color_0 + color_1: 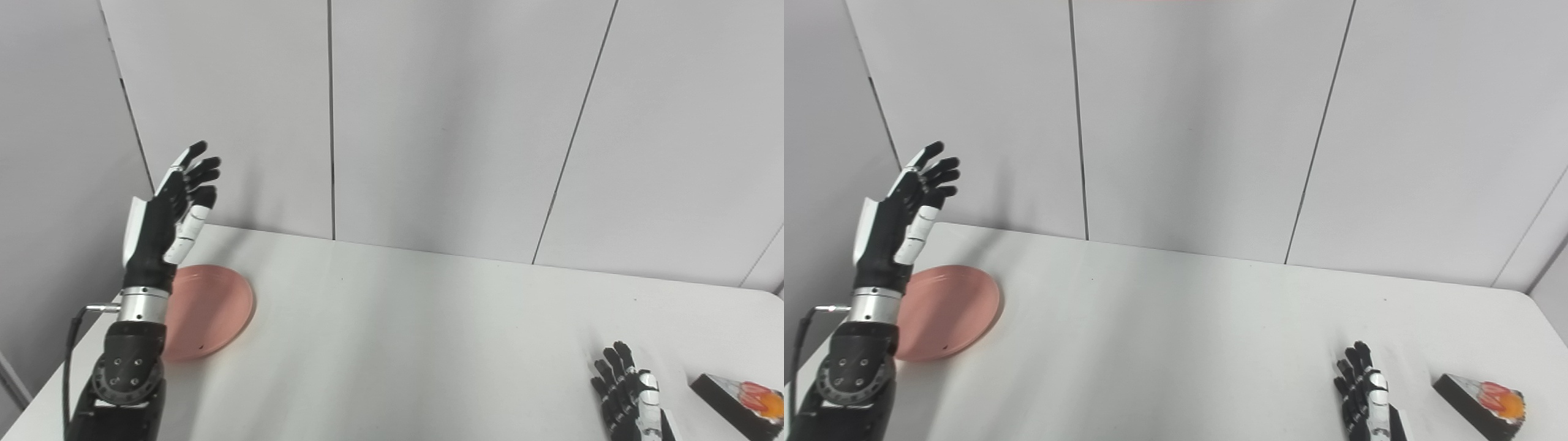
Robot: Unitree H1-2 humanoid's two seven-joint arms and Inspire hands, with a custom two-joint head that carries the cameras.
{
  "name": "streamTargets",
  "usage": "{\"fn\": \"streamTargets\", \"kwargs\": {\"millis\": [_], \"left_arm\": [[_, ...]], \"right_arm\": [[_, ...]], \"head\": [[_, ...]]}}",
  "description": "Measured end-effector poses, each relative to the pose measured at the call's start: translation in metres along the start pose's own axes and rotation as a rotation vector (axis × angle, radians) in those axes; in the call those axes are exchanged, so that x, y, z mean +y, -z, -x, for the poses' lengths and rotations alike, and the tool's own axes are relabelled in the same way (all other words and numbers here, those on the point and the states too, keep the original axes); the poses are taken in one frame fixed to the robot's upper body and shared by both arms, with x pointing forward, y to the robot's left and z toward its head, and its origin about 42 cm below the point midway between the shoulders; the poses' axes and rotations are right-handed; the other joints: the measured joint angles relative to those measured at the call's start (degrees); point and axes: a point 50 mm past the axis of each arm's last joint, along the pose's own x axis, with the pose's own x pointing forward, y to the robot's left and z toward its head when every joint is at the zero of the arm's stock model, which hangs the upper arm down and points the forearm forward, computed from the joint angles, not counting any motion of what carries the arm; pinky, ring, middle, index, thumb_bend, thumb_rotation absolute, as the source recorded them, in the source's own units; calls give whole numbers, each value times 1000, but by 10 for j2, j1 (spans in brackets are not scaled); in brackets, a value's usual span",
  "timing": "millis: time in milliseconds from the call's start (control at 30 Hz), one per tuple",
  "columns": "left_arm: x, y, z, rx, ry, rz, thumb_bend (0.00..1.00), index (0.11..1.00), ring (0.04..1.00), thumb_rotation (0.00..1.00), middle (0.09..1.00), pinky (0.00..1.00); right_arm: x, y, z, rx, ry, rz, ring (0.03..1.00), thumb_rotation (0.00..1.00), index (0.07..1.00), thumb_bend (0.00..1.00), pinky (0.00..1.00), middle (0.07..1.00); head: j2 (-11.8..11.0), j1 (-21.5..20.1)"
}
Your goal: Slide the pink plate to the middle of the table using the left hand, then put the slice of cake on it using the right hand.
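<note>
The pink plate [211, 309] lay flat at the far-left end of the white surface [416, 343], well away from the middle, so the slide it needed ran rightward. The left hand [170, 214] hung raised above the plate's left rim, fingers spread and holding nothing, far nearer to it than the other hand, with the plate just below and to its right. The right hand [1364, 392] rested empty and loosely spread near the front right, just beside the slice of cake [1482, 401].

one pink plate [211, 309]; one cake slice [1482, 401] (fruit-topped), two hands
</note>
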Motion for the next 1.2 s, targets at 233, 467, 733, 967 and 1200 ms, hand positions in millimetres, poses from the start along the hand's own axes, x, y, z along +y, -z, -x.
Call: {"fn": "streamTargets", "kwargs": {"millis": [233,467,733,967,1200], "left_arm": [[34,52,-7,130,-73,28,846,861,869,876,883,805],[56,72,-16,211,-140,106,805,820,898,901,899,800],[65,110,9,390,-168,99,813,823,897,904,898,821],[71,115,14,420,-188,87,752,786,864,855,861,768],[66,125,35,461,-177,75,762,789,866,844,887,751]], "right_arm": [[0,1,-1,2,0,-1,977,1000,981,714,1000,970],[-1,0,-1,2,-3,1,963,1000,976,719,987,957],[-3,0,-2,1,1,0,952,1000,968,720,973,941],[-5,-1,-2,1,3,6,950,1000,975,713,973,937],[-6,-1,-2,-1,5,5,937,1000,958,761,957,917]], "head": [[7,6],[13,10],[18,11],[24,8],[31,10]]}}
